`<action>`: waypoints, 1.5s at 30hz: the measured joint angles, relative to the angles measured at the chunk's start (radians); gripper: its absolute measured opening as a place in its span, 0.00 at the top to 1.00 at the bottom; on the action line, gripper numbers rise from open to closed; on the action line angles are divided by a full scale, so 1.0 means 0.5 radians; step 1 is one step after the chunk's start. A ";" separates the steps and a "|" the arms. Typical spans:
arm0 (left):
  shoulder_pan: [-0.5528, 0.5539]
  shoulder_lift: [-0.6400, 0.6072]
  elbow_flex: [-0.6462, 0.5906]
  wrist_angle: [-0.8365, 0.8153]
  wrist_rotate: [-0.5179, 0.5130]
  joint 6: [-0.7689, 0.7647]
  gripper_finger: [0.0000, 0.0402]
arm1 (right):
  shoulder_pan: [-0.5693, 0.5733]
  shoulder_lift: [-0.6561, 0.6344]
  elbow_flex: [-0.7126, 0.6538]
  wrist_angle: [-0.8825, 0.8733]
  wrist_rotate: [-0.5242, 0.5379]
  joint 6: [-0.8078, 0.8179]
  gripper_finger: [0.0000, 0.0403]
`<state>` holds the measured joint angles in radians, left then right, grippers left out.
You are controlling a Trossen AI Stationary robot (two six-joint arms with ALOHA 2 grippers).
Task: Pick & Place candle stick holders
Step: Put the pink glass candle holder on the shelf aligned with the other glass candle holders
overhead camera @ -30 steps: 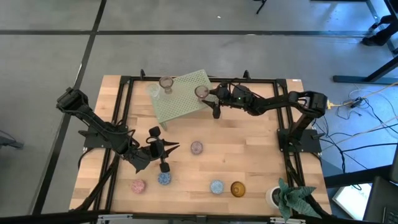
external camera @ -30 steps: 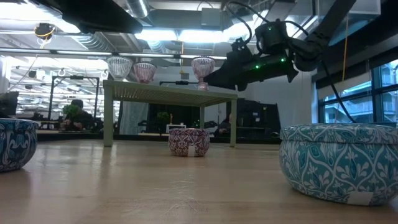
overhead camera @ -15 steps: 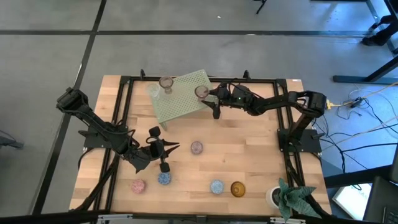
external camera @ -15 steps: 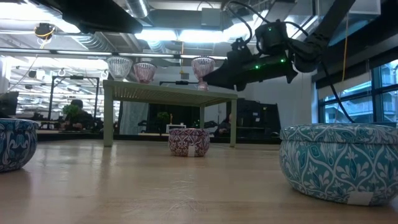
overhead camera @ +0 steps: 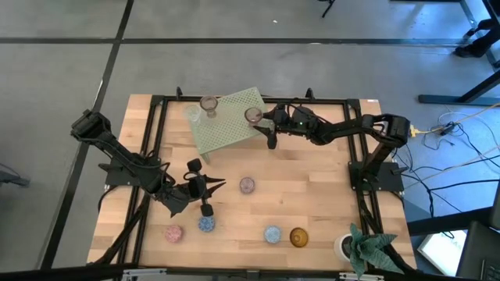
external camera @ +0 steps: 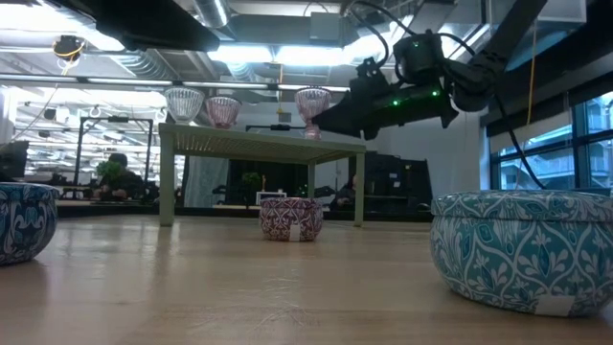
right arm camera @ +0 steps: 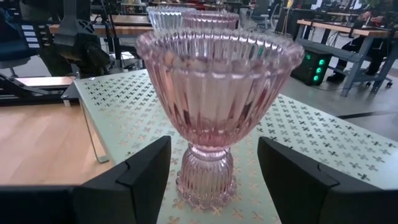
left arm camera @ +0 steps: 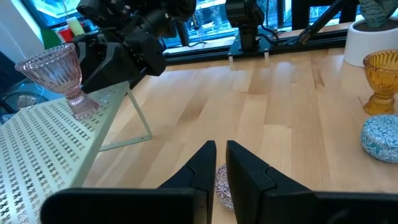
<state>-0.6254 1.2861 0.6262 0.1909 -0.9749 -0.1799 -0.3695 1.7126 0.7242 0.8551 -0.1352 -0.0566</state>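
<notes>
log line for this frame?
right gripper: open around pink cup on rack | left gripper: shut, idle above table

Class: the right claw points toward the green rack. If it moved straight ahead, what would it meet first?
Most likely the pink stemmed cup standing on the green rack, directly between the open right claw fingers; depth is uncertain.

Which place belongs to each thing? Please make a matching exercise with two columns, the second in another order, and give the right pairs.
Things:
1. pink stemmed holder
2. amber holder
3. right gripper
4. white pot with plant

Places:
A. corner of the table
B. on the wood, beside a blue holder
C. standing on the green rack
D. open, at the rack's edge

Pairs: 1-C, 2-B, 3-D, 4-A
</notes>
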 joint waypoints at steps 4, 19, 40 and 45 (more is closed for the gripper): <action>0.000 0.000 0.000 0.000 0.000 0.002 0.92 | 0.000 0.001 0.042 -0.036 0.001 0.000 0.40; 0.000 0.000 0.000 0.000 0.000 0.002 0.92 | 0.000 0.032 0.067 -0.080 0.002 -0.005 0.40; 0.000 0.000 0.000 0.001 0.001 0.002 0.92 | -0.001 0.096 0.067 0.072 0.001 -0.001 0.40; 0.000 0.000 0.000 0.001 0.000 0.002 0.92 | -0.001 0.096 0.067 0.069 0.001 0.001 0.40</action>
<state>-0.6254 1.2861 0.6262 0.1913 -0.9749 -0.1791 -0.3698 1.7607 0.7576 0.8897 -0.1349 -0.0561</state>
